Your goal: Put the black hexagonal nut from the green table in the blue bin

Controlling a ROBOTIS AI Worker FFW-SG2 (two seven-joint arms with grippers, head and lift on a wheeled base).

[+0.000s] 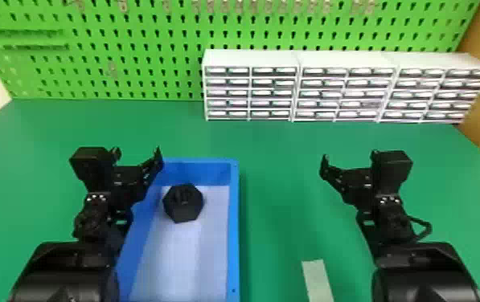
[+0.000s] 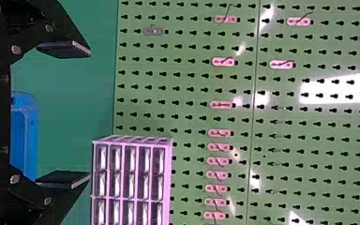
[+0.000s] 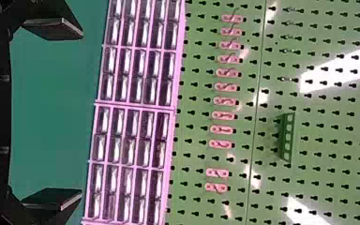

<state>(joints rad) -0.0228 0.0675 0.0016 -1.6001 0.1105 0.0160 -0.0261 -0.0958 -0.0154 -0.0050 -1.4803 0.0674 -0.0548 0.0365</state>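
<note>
Evidently, we are at the finish: the black hexagonal nut (image 1: pixel 183 203) lies in the blue bin (image 1: pixel 234 225) on the green counter (image 1: pixel 279 180), towards the bin's 12 o'clock end. Our left pincer (image 2: pixel 89 114) and right pincer (image 3: pixel 81 114) both stand open, empty. Next, we should only withdraw, the left one clearing the bin's wall.

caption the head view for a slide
Black hexagonal nut inside the blue bin, both open end effectors above the green table
</note>
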